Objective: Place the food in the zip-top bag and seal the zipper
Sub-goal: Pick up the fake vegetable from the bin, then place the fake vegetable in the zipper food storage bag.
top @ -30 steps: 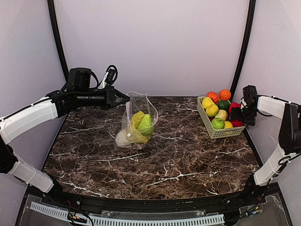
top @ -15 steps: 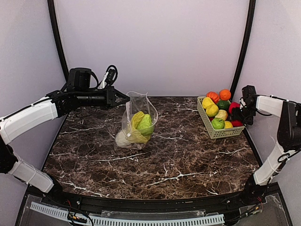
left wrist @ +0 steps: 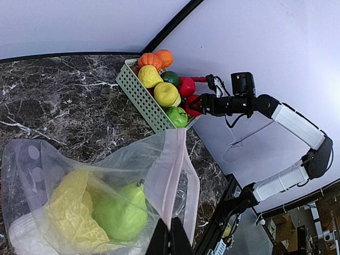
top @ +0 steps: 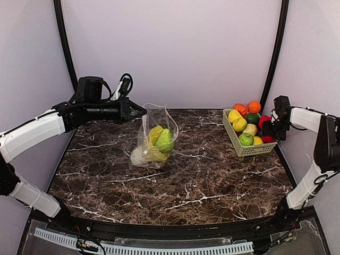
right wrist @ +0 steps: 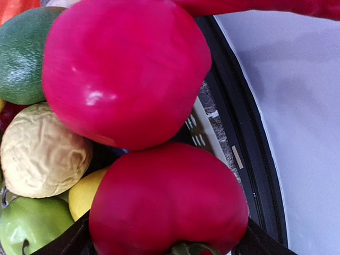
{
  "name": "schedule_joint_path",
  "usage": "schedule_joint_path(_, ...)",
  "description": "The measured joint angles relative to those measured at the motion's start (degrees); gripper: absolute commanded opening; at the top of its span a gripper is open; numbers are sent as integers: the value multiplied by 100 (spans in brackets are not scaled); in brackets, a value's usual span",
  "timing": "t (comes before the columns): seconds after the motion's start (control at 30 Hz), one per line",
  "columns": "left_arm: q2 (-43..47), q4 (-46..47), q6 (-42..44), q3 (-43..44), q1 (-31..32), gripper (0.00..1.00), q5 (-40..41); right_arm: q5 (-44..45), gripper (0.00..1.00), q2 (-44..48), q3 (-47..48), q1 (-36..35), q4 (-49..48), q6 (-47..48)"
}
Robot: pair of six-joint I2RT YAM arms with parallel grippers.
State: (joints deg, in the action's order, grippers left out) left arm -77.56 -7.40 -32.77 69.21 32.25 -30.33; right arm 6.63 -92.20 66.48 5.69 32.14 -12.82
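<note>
The zip-top bag (top: 157, 123) hangs upright over the table's back left, its mouth lifted by my left gripper (top: 142, 111). That gripper (left wrist: 170, 235) is shut on the pink zipper (left wrist: 173, 175) strip. Inside the bag lie a yellow leafy cabbage (left wrist: 69, 210) and a green pear (left wrist: 121, 212). My right gripper (top: 267, 134) is in the pale green basket (top: 231, 134) at the back right. Its fingers press both sides of a red apple (right wrist: 164, 202), which fills the space between them; my right gripper (right wrist: 167, 236) is closing on it. More food fills the basket.
Above the held apple sits a second red fruit (right wrist: 125, 69), with a dark green one (right wrist: 21, 53), a pale wrinkled one (right wrist: 45, 154), a lemon (right wrist: 87, 194) and a green apple (right wrist: 32, 228) beside them. The black frame rail (right wrist: 244, 133) runs right behind the basket.
The right gripper's fingers have closed in on the red apple. The left arm and the bag have not moved.
</note>
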Motion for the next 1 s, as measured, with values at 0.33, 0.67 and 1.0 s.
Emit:
schedule_joint_path(0.33,0,4,-11,0,0,1,-7,-476,74,1751,-157,-348,199,-162)
schedule_joint_path(0.67,0,9,-72,0,0,1,-26,-1950,73,2450,376,-2876,142,-210)
schedule_joint_path(1.0,0,15,-92,0,0,1,-33,-2330,72,1493,1757,-5292,-254,127)
